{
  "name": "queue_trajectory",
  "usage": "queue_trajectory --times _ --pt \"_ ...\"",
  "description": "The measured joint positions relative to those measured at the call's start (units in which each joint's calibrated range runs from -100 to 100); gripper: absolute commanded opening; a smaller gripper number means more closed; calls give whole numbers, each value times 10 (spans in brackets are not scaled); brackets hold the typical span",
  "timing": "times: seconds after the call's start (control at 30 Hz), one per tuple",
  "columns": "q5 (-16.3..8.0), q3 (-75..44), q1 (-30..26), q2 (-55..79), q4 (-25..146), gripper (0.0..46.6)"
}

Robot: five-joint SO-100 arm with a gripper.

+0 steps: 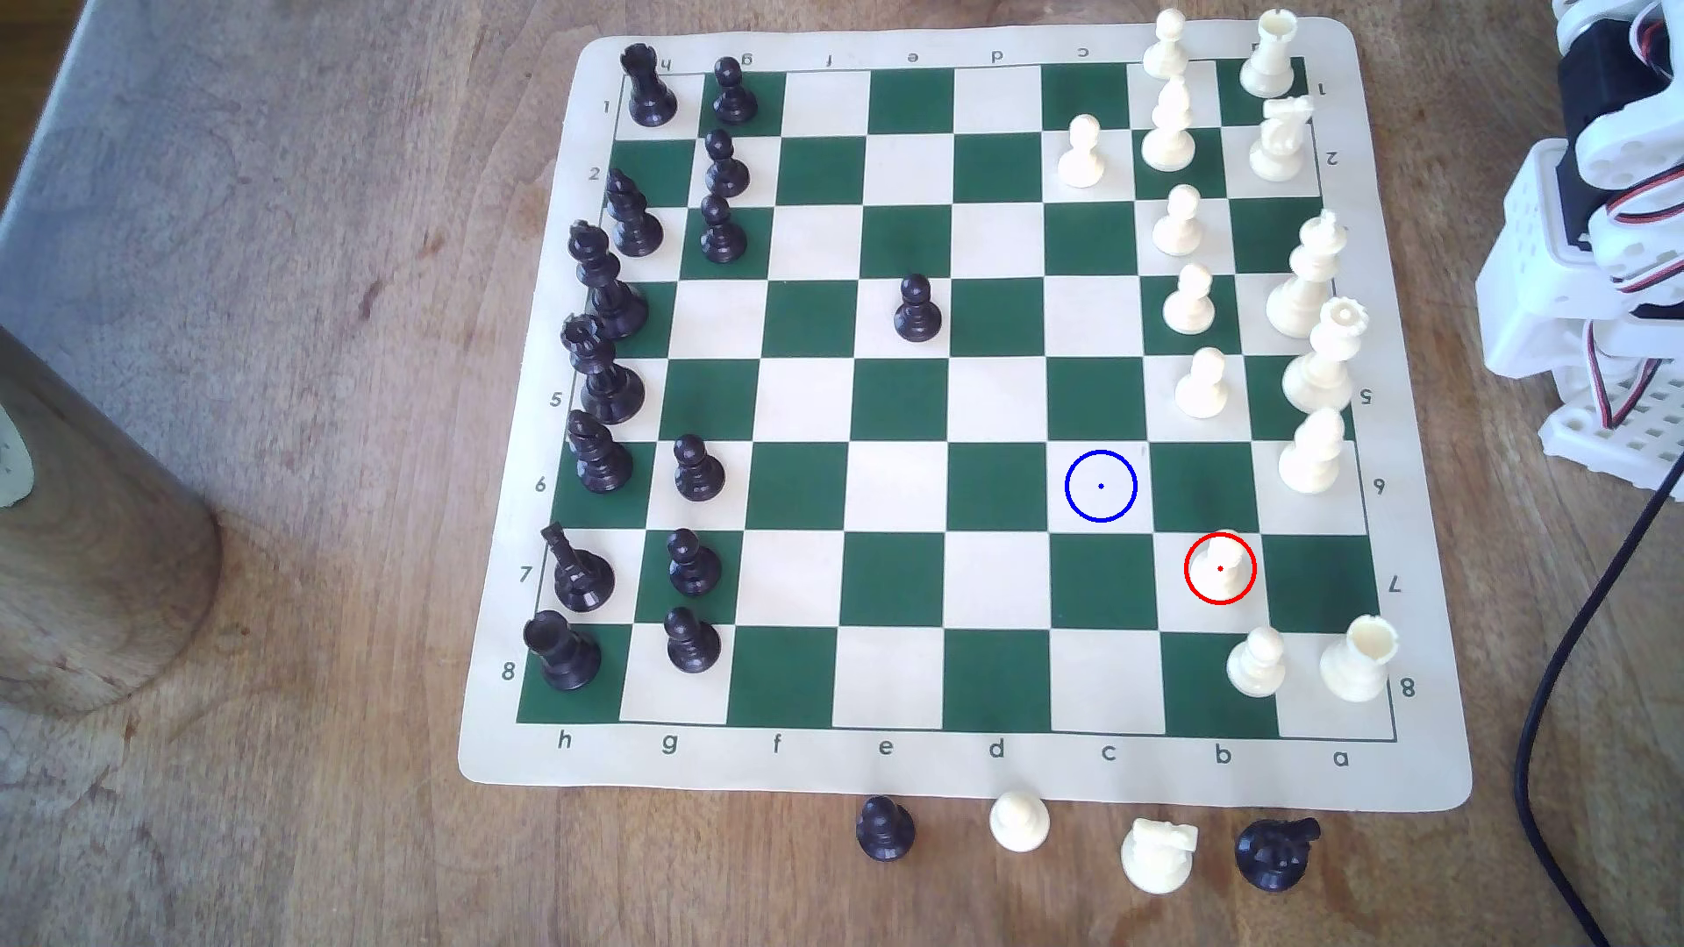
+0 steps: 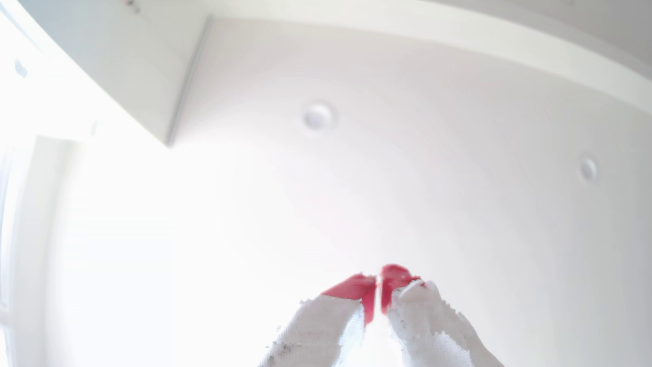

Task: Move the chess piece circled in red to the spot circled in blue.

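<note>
- Wooden tabletop (image 1: 273, 455) under everything, worn and stained; we see a round wooden post (image 1: 82, 546) at the exterior view's left edge and a black cable (image 1: 1567, 692) trailing down the right.
- White ceiling (image 2: 423, 176) with two recessed lights and heavy window glare in the wrist view, so we judge the wrist camera points upward, away from the board.
- Green-and-cream chess mat (image 1: 1422, 783) lies flat; four captured pieces stand off its near border.
- White arm (image 1: 1604, 237) is folded at the exterior view's right, clear of the board.
- Gripper (image 2: 378, 282): red-tipped, cloth-wrapped jaws pressed together on nothing.
- Chess piece (image 1: 1221, 566), a cream pawn, stands upright in the red ring on b7.
- Spot (image 1: 1101, 486), blue-ringed, is the bare cream square c6, diagonally adjacent.
- Risk, our judgement: the b8 pawn (image 1: 1257, 663) and the a6 bishop (image 1: 1312, 453) stand near the target, so a wide descent could topple them; cream on cream makes the pawn easy to misjudge; a loose pinch on the ball head could drop it.
</note>
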Motion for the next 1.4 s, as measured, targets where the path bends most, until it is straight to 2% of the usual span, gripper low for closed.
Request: queue_trajectory --times 0.2,0.43,0.6,0.63,0.8,0.93,1.0,1.03,1.07,1.17,1.23,1.4 --pt "0 0 3 0 0 2" --pt "2 -14 -50 3 106 2" --pt "2 -115 -74 2 402 2" --pt "2 -157 -78 1 512 2" --pt "2 -271 -77 3 798 2" --pt "-21 -353 -68 2 986 2" --pt "-25 -368 -83 3 1025 2" --pt "-22 -383 -91 3 1051 2" --pt "-8 -425 -103 2 1134 2" --pt "-4 -477 -124 3 1325 2" --pt "-14 -489 -138 1 1472 2" --pt "-46 -490 -154 39 1619 2"
